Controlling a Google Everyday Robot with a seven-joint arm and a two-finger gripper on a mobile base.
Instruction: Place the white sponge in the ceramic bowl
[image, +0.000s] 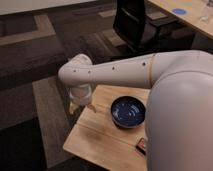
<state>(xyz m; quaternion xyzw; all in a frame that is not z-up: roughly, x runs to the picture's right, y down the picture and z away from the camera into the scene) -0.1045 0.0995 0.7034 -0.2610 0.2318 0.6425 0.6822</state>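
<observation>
Dark carpet (30, 75) surrounds a small wooden counter (100, 142). The end effector (82, 106) points down over the counter's far left corner, below the wrist. It is partly spread. The sponge cannot be made out separately. The bowl (128, 111) stands upright on the counter, to the right of the end effector and apart from it. A black-and-orange item (142, 146) lies at the near right edge. The arm (125, 72) passes above the bowl.
</observation>
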